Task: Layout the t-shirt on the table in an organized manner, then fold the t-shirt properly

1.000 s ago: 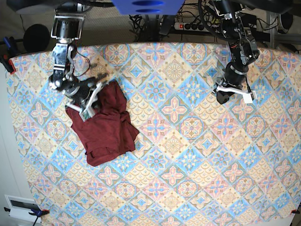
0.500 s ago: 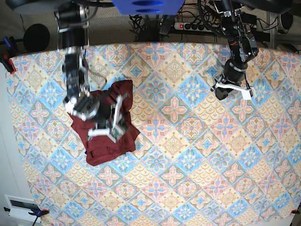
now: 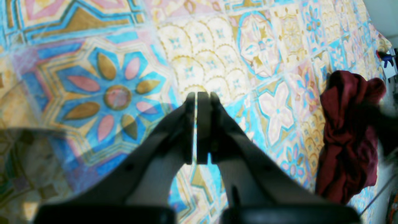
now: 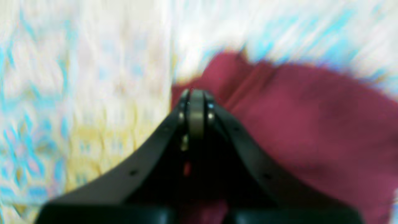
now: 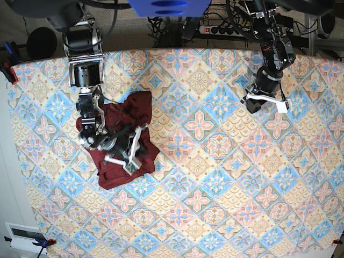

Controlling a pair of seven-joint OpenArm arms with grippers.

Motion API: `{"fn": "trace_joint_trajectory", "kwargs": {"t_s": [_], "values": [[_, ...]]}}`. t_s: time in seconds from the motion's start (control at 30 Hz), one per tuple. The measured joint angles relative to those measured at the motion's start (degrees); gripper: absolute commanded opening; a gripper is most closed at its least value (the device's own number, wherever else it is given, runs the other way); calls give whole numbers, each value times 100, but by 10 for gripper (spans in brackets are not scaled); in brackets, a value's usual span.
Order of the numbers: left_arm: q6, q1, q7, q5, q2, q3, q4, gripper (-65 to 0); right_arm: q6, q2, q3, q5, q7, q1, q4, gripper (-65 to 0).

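Note:
The dark maroon t-shirt (image 5: 114, 171) lies crumpled in a heap on the left part of the patterned table (image 5: 215, 188). My right gripper (image 5: 131, 164) hangs low over the heap's right side, jaws shut. The blurred right wrist view shows the shut right gripper (image 4: 192, 93) above the t-shirt (image 4: 295, 118) at its edge, with bare table (image 4: 93, 93) to the left; I cannot tell whether any fabric is pinched. My left gripper (image 5: 263, 105) hovers far off at the back right. The left gripper (image 3: 197, 96) is shut and empty above the table (image 3: 118, 93), with the t-shirt (image 3: 345, 140) in the distance.
A power strip (image 5: 217, 29) and cables lie beyond the table's back edge. A blue clamp (image 5: 9, 54) grips the front left corner, also seen as the blue clamp (image 3: 385, 59). A white box (image 5: 24, 236) sits off the front left corner.
My right arm swung from the shirt's back left corner across the heap to its right side, and the shirt's upper part shifted. The left arm barely moved.

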Motion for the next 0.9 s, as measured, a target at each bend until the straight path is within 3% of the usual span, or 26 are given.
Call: {"fn": "trace_joint_trajectory", "kwargs": {"t_s": [0.07, 0.43, 0.7, 0.9], "values": [[13, -11, 0, 4, -2, 2, 0, -646, 4, 11, 9, 142, 382, -42, -407, -649], [-4, -13, -20, -33, 4, 4, 0, -646, 37, 4, 31, 208, 999, 120, -1121, -649], [-2, 31, -22, -33, 2, 0, 0, -646, 39, 22, 74, 116, 846, 313, -1167, -649], [-2, 48, -20, -33, 2, 0, 0, -646, -50, 203, 723, 9, 817, 404, -1174, -649]]}}
